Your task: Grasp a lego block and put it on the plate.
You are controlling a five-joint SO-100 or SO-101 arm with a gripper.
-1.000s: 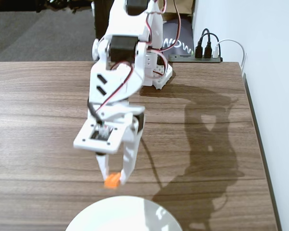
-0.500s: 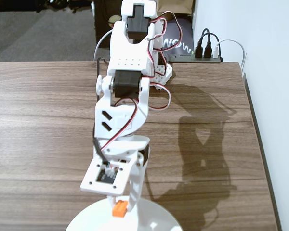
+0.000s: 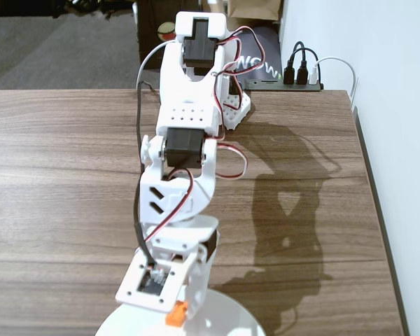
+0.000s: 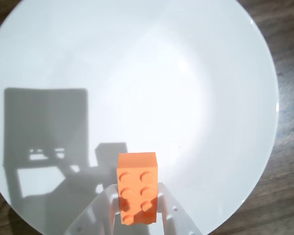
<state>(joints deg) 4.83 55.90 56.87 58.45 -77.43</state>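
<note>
The orange lego block [image 4: 137,188] sits clamped between my two white fingers at the bottom of the wrist view, studs facing the camera. My gripper [image 4: 137,196] is shut on it and holds it over the large white plate [image 4: 137,73], which fills almost the whole wrist view. In the fixed view the arm reaches toward the near edge; the gripper [image 3: 178,311] holds the block [image 3: 176,314] just above the plate's rim [image 3: 231,315] at the bottom. I cannot tell whether the block touches the plate.
The plate lies on a brown wooden table [image 3: 56,175]. The arm's base [image 3: 234,105] stands at the far edge. A black power strip with plugs [image 3: 297,77] lies at the back right by the white wall [image 3: 392,105].
</note>
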